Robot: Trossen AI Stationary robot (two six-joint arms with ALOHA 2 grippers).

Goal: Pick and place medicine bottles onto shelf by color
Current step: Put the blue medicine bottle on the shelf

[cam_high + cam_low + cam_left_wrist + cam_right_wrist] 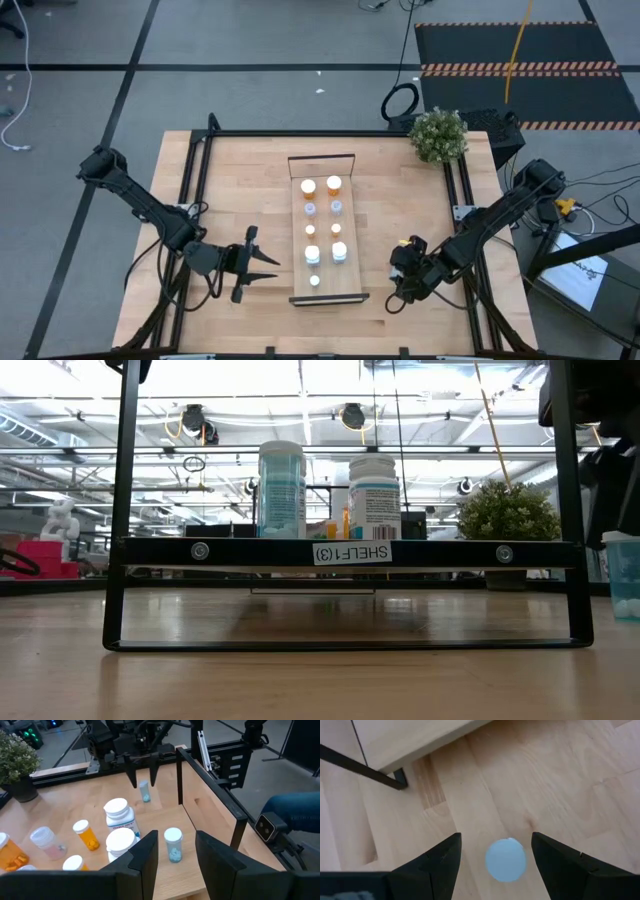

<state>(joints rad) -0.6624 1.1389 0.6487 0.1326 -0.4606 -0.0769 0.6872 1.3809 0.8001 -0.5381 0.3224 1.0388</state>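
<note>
**Right gripper.**
- Hangs fingers-down over the table, just off the shelf's near right corner.
- Jaws wide open, one finger on each side of a blue bottle.
- A gap shows between each finger and the cap, so grips nothing.

**Blue bottle.**
- Stands upright on the bare table, outside the shelf frame.
- Shows at the right edge of the low view and, farther off, beneath the right gripper's fingers in the left wrist view.
- Partly hidden under the gripper in the high view.

**Left gripper.**
- Waits over the table to the left of the shelf's near end, fingers pointing toward it.
- Jaws partly open, holding nothing.

**Shelf.**
- Lies lengthwise at the table's centre, with a dark frame rail at each short end.
- Carries nine bottles, all upright, in two columns.
- From the far end, in pairs: large orange, small pale, small orange, large white.
- At the near end, a single small pale-blue bottle, well apart from the left gripper.

**Plant.**
- Sits at the table's far right corner.
</note>
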